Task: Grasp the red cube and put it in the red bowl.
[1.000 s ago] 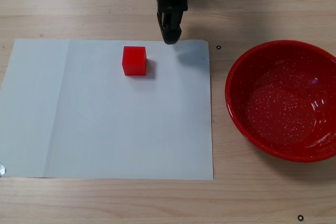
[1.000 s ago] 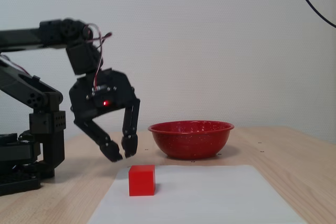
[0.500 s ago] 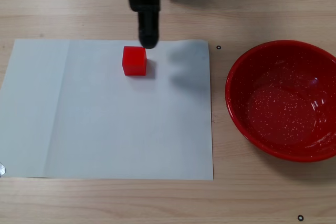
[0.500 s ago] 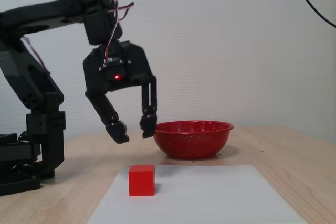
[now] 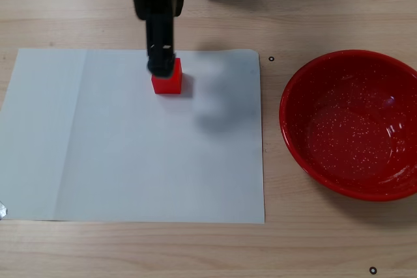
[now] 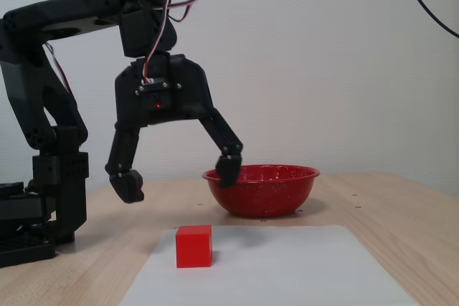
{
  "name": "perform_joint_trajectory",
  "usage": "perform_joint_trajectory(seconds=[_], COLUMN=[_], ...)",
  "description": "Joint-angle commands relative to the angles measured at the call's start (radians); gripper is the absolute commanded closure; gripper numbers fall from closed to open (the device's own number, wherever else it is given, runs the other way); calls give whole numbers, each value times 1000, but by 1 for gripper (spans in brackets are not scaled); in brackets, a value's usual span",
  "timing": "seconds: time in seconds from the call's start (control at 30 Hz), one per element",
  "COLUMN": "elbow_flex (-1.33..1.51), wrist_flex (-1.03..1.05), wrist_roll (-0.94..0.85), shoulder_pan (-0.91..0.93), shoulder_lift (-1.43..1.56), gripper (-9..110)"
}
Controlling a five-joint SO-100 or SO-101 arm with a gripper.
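Seen from above in a fixed view, the gripper [image 5: 160, 64] hangs over the upper edge of the cube [image 5: 168, 81], which sits on a sheet of paper [image 5: 130, 154]; the spread of the fingers cannot be read here. The bowl [image 5: 291, 136] lies well to the right. In a fixed view from the side, the gripper [image 6: 177, 178] has its fingers [image 6: 229, 166] spread wide, above the cube [image 6: 193, 246] and clear of it. The bowl [image 6: 261, 190] stands behind the right finger.

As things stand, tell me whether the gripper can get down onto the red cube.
Probably yes: the gripper hangs open above the red cube, nothing between them, and the cube stands alone on the paper.
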Motion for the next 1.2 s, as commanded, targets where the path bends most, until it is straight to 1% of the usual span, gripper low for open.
perform_joint_trajectory(seconds=[0.0,0.3,1.17], elbow_flex=[-89,-86,-81], wrist_flex=[-44,-183,-255], wrist_roll=[12,17,-8], shoulder_pan=[-9,-9,18], shoulder_lift=[0,-129,-295], gripper=[44,42,41])
